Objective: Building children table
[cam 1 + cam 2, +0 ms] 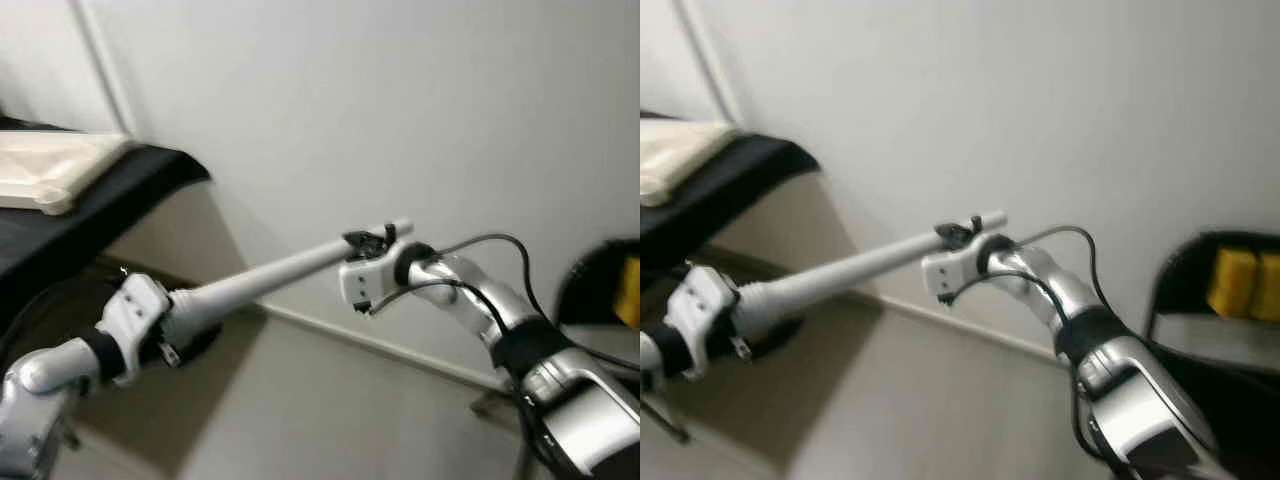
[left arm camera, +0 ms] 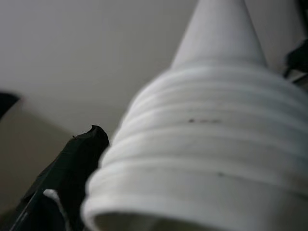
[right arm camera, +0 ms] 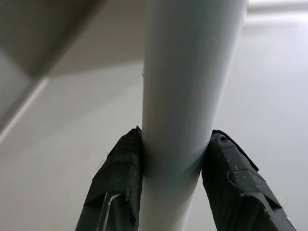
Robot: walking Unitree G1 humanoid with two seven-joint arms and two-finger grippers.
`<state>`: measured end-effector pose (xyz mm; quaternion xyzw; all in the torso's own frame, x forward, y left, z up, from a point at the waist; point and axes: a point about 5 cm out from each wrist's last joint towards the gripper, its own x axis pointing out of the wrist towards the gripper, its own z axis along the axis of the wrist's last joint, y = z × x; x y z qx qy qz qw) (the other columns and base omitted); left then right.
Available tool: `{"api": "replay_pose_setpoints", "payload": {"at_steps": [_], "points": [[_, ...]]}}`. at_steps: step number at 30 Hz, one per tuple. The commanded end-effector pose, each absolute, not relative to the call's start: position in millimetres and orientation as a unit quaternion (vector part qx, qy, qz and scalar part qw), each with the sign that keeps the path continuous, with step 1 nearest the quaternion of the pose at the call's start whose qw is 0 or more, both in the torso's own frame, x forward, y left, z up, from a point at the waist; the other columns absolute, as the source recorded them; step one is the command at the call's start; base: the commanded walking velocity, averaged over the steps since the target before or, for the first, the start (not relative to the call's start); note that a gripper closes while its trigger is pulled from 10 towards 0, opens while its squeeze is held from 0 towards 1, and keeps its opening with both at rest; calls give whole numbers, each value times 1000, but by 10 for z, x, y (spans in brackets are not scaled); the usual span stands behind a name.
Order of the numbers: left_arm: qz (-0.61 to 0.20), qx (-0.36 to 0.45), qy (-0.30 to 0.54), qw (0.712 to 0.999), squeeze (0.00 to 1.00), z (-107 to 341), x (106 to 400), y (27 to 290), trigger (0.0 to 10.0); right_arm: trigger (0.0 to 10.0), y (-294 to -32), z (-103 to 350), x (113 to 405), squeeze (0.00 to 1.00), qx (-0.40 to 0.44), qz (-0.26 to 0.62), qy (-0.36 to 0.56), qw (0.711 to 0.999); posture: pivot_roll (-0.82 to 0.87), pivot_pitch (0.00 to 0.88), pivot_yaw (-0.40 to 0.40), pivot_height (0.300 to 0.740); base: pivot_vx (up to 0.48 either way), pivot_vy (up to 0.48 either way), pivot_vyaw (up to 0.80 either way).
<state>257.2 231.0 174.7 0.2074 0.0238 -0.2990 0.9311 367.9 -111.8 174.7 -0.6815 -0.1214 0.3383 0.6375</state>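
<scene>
A white table leg (image 1: pixel 270 275) is held in the air, slanting up from lower left to upper right in front of a pale wall. My left gripper (image 1: pixel 172 322) is shut on its thick ribbed end (image 2: pixel 207 159), with one black finger (image 2: pixel 72 163) beside the ribs. My right gripper (image 1: pixel 368 243) is shut on the thin end, where the round shaft (image 3: pixel 185 96) sits clamped between both black fingers (image 3: pixel 118 178).
A black table (image 1: pixel 120 195) carrying a white board (image 1: pixel 50 170) stands at the upper left. At the far right is a black chair (image 1: pixel 1185 275) with yellow blocks (image 1: pixel 1240 282). A baseboard (image 1: pixel 380 345) runs along the wall, with beige floor below it.
</scene>
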Motion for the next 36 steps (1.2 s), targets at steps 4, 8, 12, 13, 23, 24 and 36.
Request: {"api": "replay_pose_setpoints", "payload": {"at_steps": [4, 8, 12, 13, 23, 24, 36], "points": [[-337, 215, -16, 916, 0, 1931, 2630, 2134, 10000, 0, -536, 1674, 3378, 0, -662, 446, -232, 555, -61, 0, -35, 740, 0, 0, 569], [-342, 225, -14, 912, 0, 1954, 2641, 2149, 10000, 0, -543, 1659, 3377, 0, -678, 449, -232, 534, -63, 0, -26, 740, 0, 0, 567], [-346, 228, -11, 910, 0, 1955, 2646, 2153, 10000, 0, -559, 1658, 3390, 0, -688, 450, -230, 521, -63, 0, -26, 740, 0, 0, 563], [-347, 229, -10, 909, 0, 1954, 2646, 2152, 10000, 0, -565, 1660, 3396, 0, -690, 449, -229, 520, -63, 0, -26, 740, 0, 0, 563], [-329, 199, -22, 923, 0, 1898, 2618, 2134, 5882, 10000, -579, 1744, 3475, 0, -640, 437, -201, 600, -57, 0, -29, 740, 0, 0, 95], [-322, 190, -32, 927, 0, 1907, 2620, 2130, 5882, 10000, -581, 1738, 3475, 0, -635, 435, -199, 606, -57, 0, -29, 740, 0, 0, 0], [-374, 131, -70, 915, 0, 1899, 2469, 1970, 0, 10000, -595, 1730, 3491, 0, -627, 429, -193, 621, -55, 0, -31, 740, 0, 0, 0]]}}
